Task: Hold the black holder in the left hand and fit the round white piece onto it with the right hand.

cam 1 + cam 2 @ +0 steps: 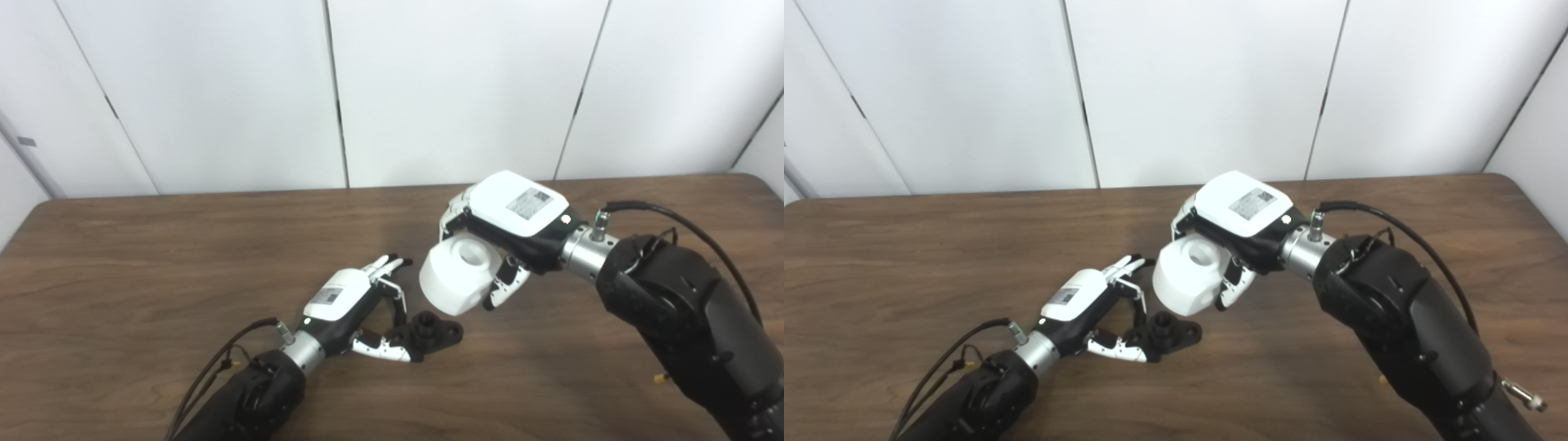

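The black holder lies on the brown table, a short round post sticking up from its flat base. My left hand is closed around its left end, thumb below and fingers above. My right hand is shut on the round white piece, a thick white cylinder with a hole in its top face. It holds the piece in the air, just above and to the right of the holder, apart from it. The same scene shows in the right eye view, with the holder and the white piece.
The brown wooden table spreads wide around both hands. White wall panels stand behind its far edge. Cables run along both forearms.
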`<state>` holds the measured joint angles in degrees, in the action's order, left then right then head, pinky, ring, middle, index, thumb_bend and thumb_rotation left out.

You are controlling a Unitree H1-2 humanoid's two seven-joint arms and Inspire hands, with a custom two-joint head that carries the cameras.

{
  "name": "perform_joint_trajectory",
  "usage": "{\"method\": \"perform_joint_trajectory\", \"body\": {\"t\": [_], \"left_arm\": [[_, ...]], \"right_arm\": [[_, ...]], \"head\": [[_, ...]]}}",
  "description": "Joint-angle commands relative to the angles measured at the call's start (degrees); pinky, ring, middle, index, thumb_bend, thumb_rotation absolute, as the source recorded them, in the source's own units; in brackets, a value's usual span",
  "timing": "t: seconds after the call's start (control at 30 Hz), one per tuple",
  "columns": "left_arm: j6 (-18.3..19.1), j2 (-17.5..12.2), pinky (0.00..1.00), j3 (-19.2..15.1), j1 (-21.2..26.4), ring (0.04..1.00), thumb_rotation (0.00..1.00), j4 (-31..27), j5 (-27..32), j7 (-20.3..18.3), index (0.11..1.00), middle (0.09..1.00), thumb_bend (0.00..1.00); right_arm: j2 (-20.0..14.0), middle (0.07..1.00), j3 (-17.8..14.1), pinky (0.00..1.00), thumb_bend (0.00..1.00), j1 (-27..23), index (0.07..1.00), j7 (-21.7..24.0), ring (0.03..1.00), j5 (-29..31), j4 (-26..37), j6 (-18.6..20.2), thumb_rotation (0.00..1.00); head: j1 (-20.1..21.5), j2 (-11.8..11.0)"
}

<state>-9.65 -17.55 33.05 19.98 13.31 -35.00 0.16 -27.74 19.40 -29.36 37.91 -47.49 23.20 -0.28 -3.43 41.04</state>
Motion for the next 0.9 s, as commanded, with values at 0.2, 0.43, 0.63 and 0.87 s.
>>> {"method": "perform_joint_trajectory", "body": {"t": [0.2, 0.43, 0.63, 0.87], "left_arm": [[4.3, 0.3, 0.96, 4.5, -2.8, 1.000, 0.07, 1.7, -4.5, -7.6, 0.487, 0.967, 0.52], [4.7, 0.3, 0.96, 4.9, -2.7, 1.000, 0.07, 1.5, -4.3, -7.8, 0.487, 0.963, 0.52], [4.4, 0.3, 0.95, 5.0, -2.7, 1.000, 0.07, 1.5, -4.3, -7.4, 0.487, 0.961, 0.52], [5.0, 0.3, 0.95, 5.0, -2.9, 1.000, 0.07, 0.7, -4.5, -8.1, 0.487, 0.966, 0.52]], "right_arm": [[0.9, 0.706, 0.1, 0.80, 0.53, -2.7, 0.479, -0.6, 0.777, 0.7, -1.1, -3.3, 0.14], [1.8, 0.709, 1.2, 0.78, 0.53, -2.9, 0.479, -0.4, 0.782, -0.6, -2.1, -3.8, 0.14], [2.7, 0.724, 2.2, 0.79, 0.53, -3.2, 0.480, 0.9, 0.797, -1.0, -2.8, -3.6, 0.14], [3.5, 0.721, 3.1, 0.80, 0.53, -3.1, 0.479, 0.7, 0.794, -1.8, -3.6, -4.0, 0.14]], "head": [[-0.5, 0.2], [-0.6, 0.6], [-0.8, 0.8], [-0.9, 1.1]]}}
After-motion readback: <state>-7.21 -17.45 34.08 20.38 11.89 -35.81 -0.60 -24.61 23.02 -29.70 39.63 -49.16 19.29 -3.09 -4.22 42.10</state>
